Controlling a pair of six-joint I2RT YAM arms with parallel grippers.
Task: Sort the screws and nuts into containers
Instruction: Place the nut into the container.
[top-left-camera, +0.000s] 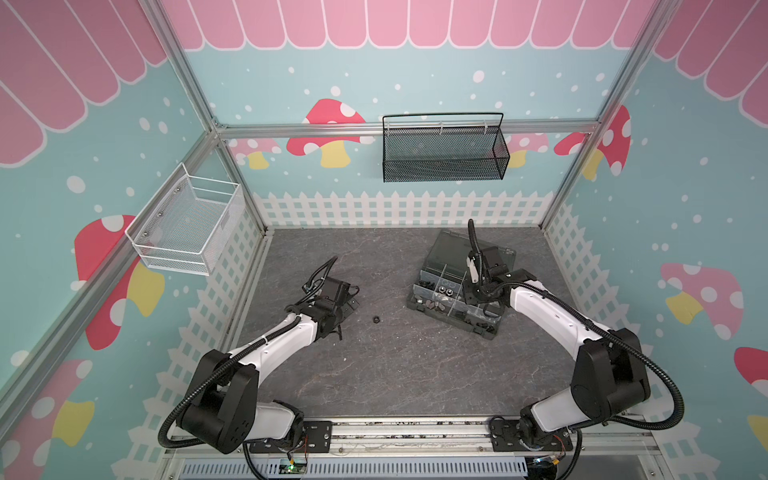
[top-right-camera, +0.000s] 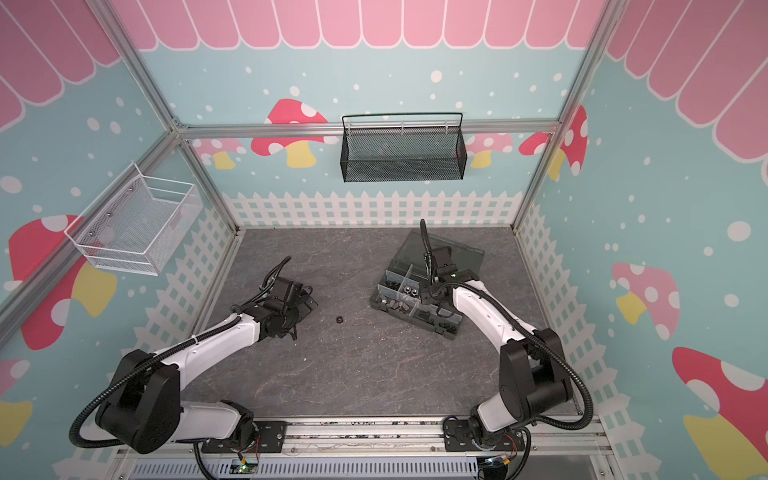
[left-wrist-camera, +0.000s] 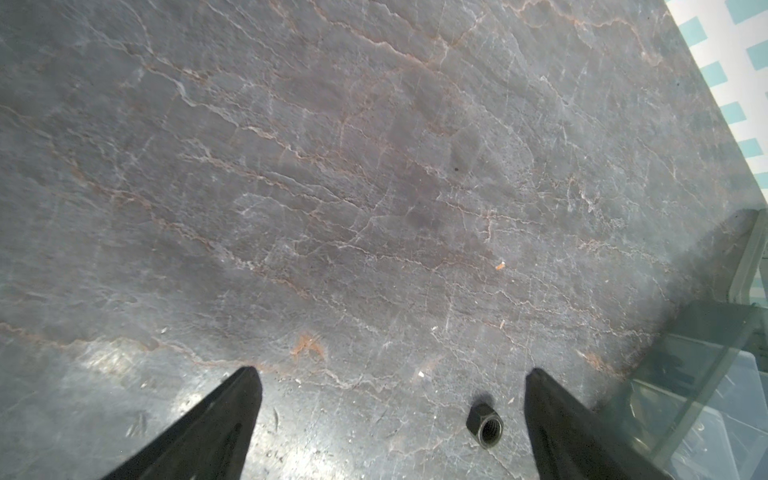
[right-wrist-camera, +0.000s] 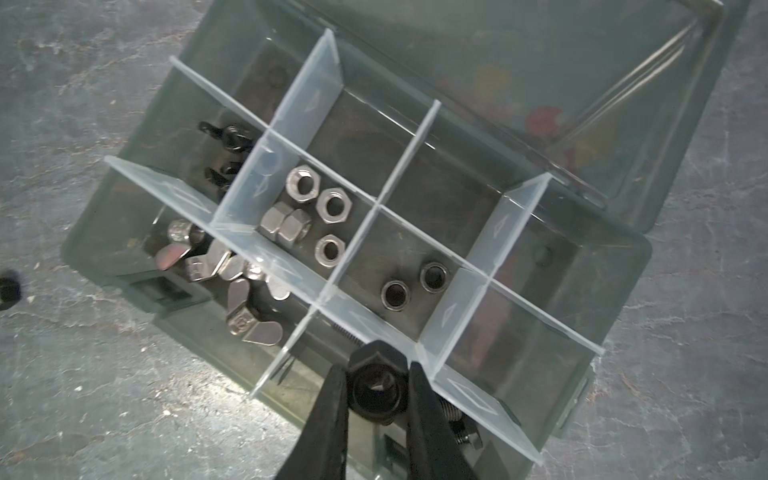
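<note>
the right claw (right-wrist-camera: 376, 370) is clamped on a black nut (right-wrist-camera: 376, 392), one finger on each side, the hole facing the wrist camera. it hangs over the box (right-wrist-camera: 536, 253), above a crossing of the pale dividers (right-wrist-camera: 307, 99) near the box's edge; which cell lies under it i cannot tell. a threaded screw (right-wrist-camera: 453, 415) lies in the cell just beside one finger.

further in, one cell holds five silver nuts (right-wrist-camera: 333, 205), some flat, two on edge and touching. the next cell along holds two dark rings (right-wrist-camera: 432, 276), close together but apart. silver wing nuts (right-wrist-camera: 245, 320) are heaped in a corner cell, and black wing screws (right-wrist-camera: 226, 135) lie in the cell beside that. several other cells look bare. the lid (right-wrist-camera: 457, 62) is open and tilted back.

the left claw (left-wrist-camera: 391, 370) is spread wide and holds nothing, low over the table (left-wrist-camera: 374, 187). a loose nut (left-wrist-camera: 485, 426), black, lies on the table between its fingers, nearer one of them, touching neither.

in both top views the loose nut sits between the left claw and the box, apart from both. on the walls hang a black basket (top-left-camera: 444, 153) at the back and a white basket (top-left-camera: 187, 228) on the left.
</note>
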